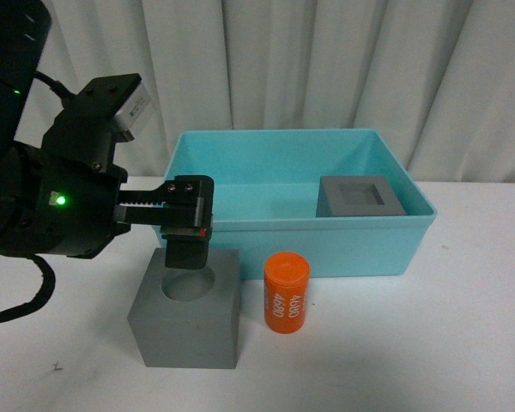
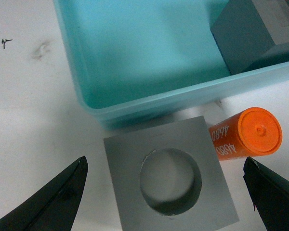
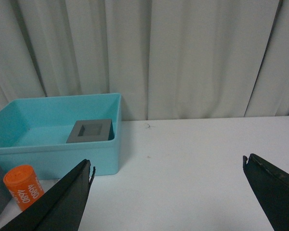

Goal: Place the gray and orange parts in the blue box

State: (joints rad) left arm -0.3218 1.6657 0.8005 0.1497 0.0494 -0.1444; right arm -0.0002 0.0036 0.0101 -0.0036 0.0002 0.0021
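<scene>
A gray cube with a round recess (image 1: 189, 313) stands on the white table in front of the blue box (image 1: 360, 249). The orange cylinder with white numerals (image 1: 287, 290) stands upright beside it. A gray cube with a square recess (image 1: 360, 197) sits inside the box at its right end. My left gripper (image 1: 187, 233) is open, directly above the round-recess cube (image 2: 169, 180), fingers (image 2: 58, 197) spread wider than it; the cylinder (image 2: 248, 134) lies near one finger. My right gripper (image 3: 166, 192) is open and empty over bare table, with the box (image 3: 58, 144) and the cylinder (image 3: 21, 186) off to one side.
A white curtain (image 1: 326, 69) hangs right behind the table. The white tabletop (image 1: 463, 343) stretches to the right of the box. A small dark mark (image 2: 5, 42) is on the table beside the box.
</scene>
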